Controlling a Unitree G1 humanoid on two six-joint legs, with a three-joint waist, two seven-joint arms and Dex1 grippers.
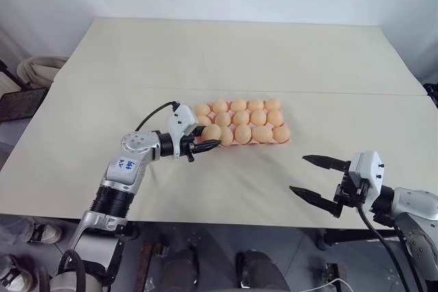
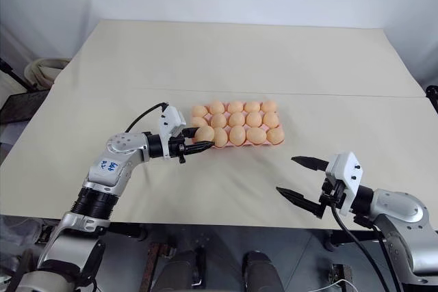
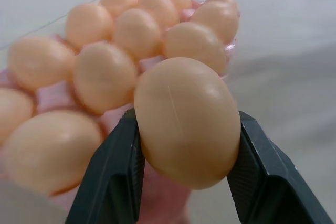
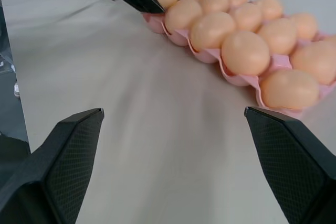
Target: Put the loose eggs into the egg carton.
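Observation:
The pink egg carton (image 1: 285, 141) lies in the middle of the table, its cups holding pale-orange eggs (image 1: 241, 117). My left gripper (image 1: 207, 135) is shut on one loose egg (image 3: 186, 121) at the carton's near-left corner. Its black fingers (image 3: 113, 177) press on both sides of the egg. I cannot tell whether the egg rests in the corner cup or hangs just above it. My right gripper (image 1: 300, 174) stands open and empty near the table's front edge, to the right of the carton (image 4: 241, 80) and well apart from it.
The beige table (image 1: 226, 52) stretches far behind the carton, with a seam running across it. A crumpled beige cloth or bag lies off the table's left side. The front edge of the table runs just below my right gripper.

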